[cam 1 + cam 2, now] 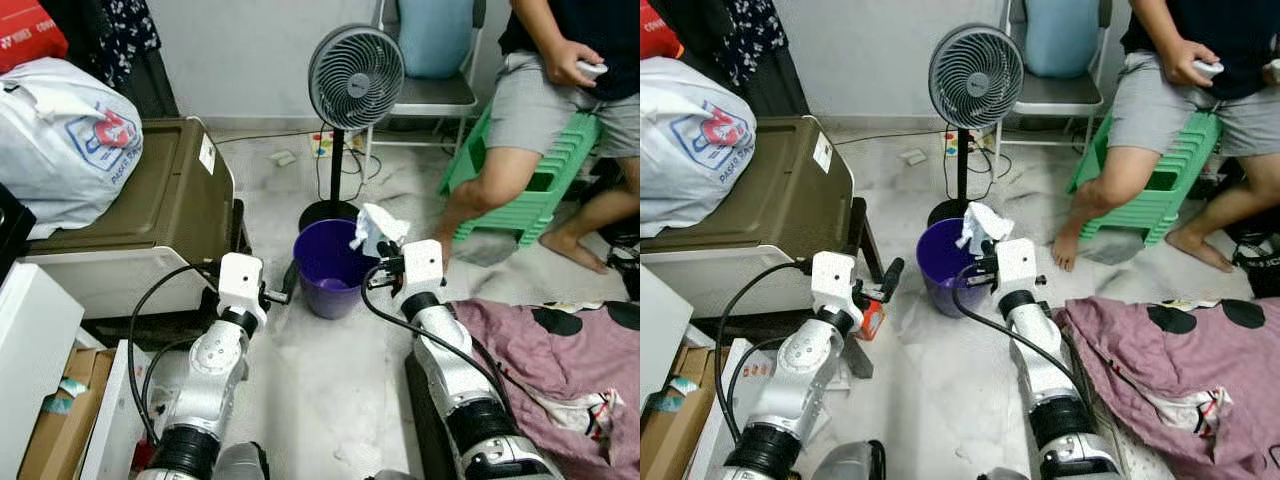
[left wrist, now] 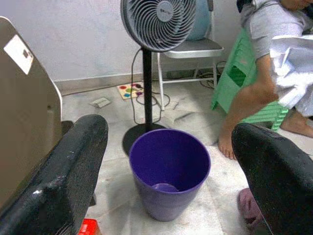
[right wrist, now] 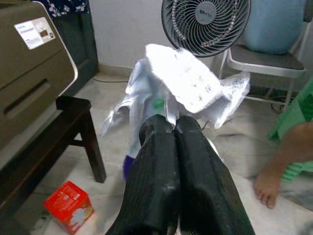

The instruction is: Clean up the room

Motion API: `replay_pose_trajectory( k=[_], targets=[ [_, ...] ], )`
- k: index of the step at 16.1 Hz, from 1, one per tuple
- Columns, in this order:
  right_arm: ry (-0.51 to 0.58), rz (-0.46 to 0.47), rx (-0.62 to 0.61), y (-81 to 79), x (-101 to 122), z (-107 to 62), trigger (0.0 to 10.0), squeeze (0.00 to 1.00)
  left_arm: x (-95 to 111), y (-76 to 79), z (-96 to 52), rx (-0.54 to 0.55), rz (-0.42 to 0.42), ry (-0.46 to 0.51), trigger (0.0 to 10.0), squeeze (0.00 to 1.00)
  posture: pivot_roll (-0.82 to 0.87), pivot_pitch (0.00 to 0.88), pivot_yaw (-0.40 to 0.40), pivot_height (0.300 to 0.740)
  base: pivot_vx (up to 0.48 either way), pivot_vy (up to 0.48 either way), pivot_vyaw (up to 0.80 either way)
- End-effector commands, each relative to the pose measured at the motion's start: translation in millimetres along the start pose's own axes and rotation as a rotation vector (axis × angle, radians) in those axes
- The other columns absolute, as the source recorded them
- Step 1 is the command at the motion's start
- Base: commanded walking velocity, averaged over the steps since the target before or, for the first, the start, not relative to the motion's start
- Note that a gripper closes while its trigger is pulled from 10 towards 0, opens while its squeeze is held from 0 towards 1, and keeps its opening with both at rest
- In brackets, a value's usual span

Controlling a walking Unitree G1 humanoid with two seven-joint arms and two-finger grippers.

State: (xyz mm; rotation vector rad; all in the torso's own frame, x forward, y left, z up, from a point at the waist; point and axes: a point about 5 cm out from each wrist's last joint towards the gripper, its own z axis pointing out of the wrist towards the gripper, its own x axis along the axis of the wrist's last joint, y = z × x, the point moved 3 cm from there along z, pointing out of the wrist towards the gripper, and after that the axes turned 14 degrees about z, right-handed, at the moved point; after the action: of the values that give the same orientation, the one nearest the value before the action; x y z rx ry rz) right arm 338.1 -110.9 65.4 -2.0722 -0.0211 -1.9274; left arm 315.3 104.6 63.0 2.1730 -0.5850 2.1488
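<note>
The right gripper (image 1: pixel 372 262), fingers pinched on a crumpled white paper (image 1: pixel 377 228), holds it over the rim of the purple bin (image 1: pixel 325 268) — dropping looks next, needing only the fingers to part — while the left gripper (image 1: pixel 280 295), spread wide, waits beside it above the pale marbled floor (image 1: pixel 330 390).

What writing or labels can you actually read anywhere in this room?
"YONEX": red bag, top left corner.
Blue and red print on the white plastic bag: too blurred to read.
White sticker on the brown box: too small.
Badge at the fan hub: unreadable.
Red carton on the floor: blurred.
</note>
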Motion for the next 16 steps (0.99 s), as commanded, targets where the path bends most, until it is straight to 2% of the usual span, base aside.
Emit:
replay_pose_trajectory(
  k=[1, 16],
  targets=[
    [0.002, 0.008, 0.01, -3.3, 1.2, 1.3, 10.0, 0.0, 0.0, -3.2, 0.2, 0.007, 0.003, -0.004, 10.0, 0.0, 0.02, 0.051, -0.033, 0.74, 0.0, 0.0, 0.0],
    [0.013, 0.01, 0.017, -5.0, 3.4, 2.3, 10.0, 0.0, 1.0, -2.8, 1.0, -0.005, -0.003, 0.003, 10.0, 0.0, 0.02, 0.052, -0.029, 0.74, 0.257, 0.0, 0.0]
  ],
)
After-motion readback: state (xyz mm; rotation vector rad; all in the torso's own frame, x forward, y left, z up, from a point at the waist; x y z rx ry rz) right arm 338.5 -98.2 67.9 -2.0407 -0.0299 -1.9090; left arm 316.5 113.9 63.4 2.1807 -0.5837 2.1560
